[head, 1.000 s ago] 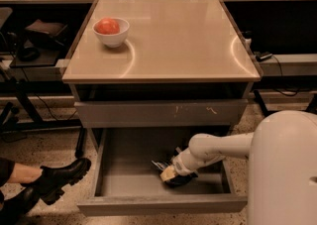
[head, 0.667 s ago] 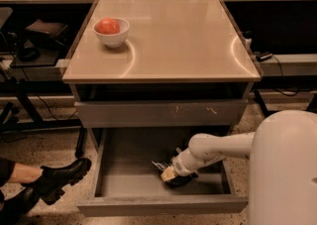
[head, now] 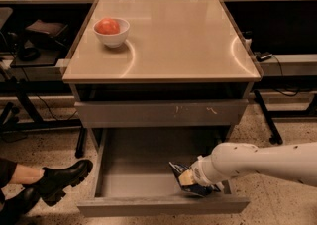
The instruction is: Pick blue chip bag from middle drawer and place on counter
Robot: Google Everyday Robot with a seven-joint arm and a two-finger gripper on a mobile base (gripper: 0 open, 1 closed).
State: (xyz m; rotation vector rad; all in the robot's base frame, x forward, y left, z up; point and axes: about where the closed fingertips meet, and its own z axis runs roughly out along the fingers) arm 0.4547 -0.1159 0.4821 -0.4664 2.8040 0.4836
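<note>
One gripper (head: 187,178) clamps the blue chip bag (head: 202,190) inside the open middle drawer (head: 148,205), near the drawer's front right corner.

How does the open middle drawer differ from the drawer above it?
The middle drawer is pulled out, showing its grey inside; the upper drawer is shut, only its front visible. The middle drawer's front is plain; the upper drawer's front bears small pale scuffs. The middle drawer holds the blue chip bag, with the gripper at it; the upper drawer's contents are hidden. Both are wide, grey and sit under the counter.
</note>
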